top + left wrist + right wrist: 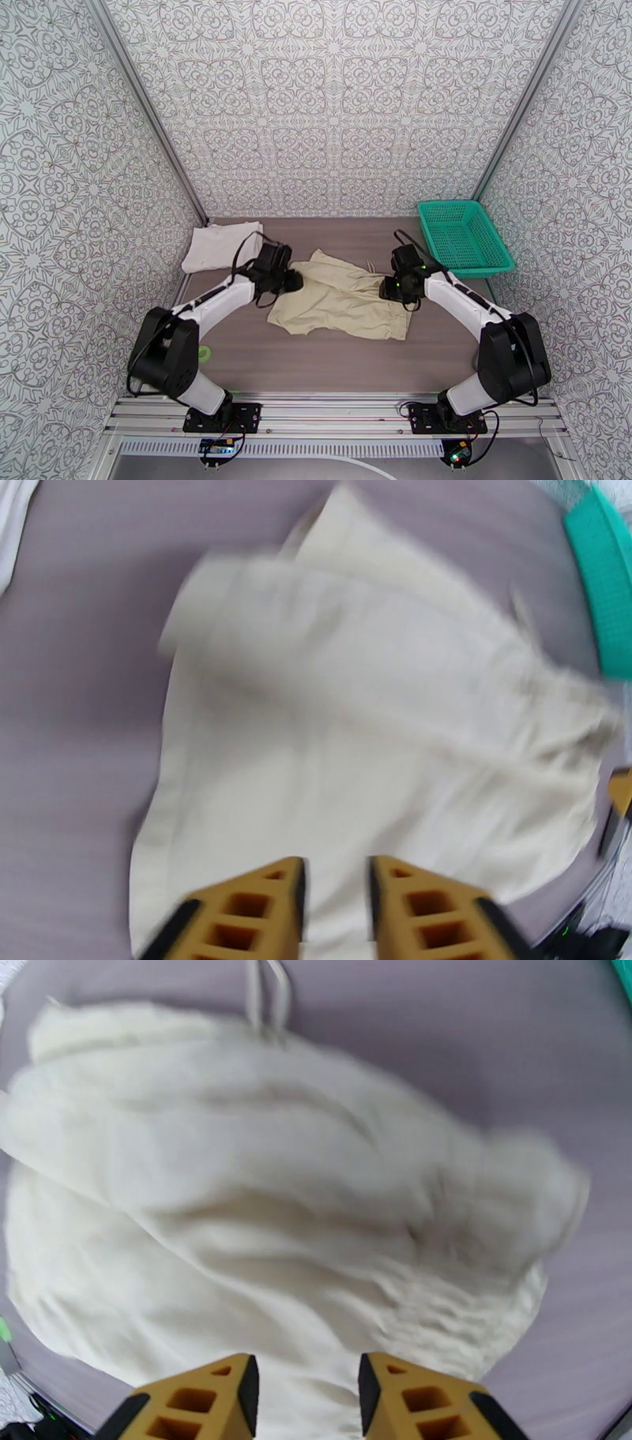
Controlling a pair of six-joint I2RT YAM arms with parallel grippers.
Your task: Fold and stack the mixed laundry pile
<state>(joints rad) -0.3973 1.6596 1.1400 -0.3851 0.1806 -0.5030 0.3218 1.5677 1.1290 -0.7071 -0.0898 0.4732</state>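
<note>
The beige drawstring shorts [344,300] lie spread and rumpled in the middle of the table. The white T-shirt [220,246] rests folded at the back left. My left gripper [291,279] hovers at the shorts' left edge. In the left wrist view the left gripper [336,875] is open over the shorts [355,717], with cloth showing through the gap. My right gripper [393,290] is at the shorts' right edge. Seen from the right wrist, the right gripper [306,1374] is open above the bunched shorts [276,1197], whose drawstring [265,995] trails onto the table.
A green mesh basket [464,235] stands at the back right, its rim also seen as the basket [604,583] from the left wrist. A small green object [204,353] lies near the left arm's base. Patterned walls close in three sides.
</note>
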